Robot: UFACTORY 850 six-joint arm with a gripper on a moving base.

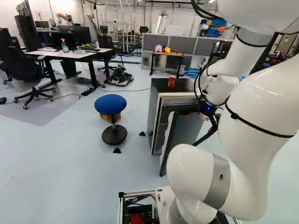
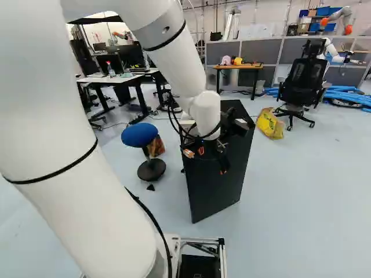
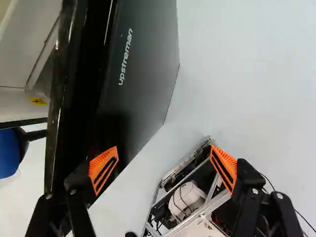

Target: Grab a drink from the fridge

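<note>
Can [image 1: 172, 81]: red; upright atop the fridge [image 1: 155, 109], inward from its left edge
Door [image 3: 145, 64]: standing open
Gripper [image 2: 206, 162]: fingers apart; one near the door
Stool [image 1: 110, 104]: blue seat; left of the fridge

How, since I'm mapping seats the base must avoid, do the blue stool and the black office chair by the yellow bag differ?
The stool has a round blue seat and no back; the office chair is black with a tall back. The stool stands on a flat round foot, the office chair on spread legs with casters. Both are unoccupied seats.
</note>
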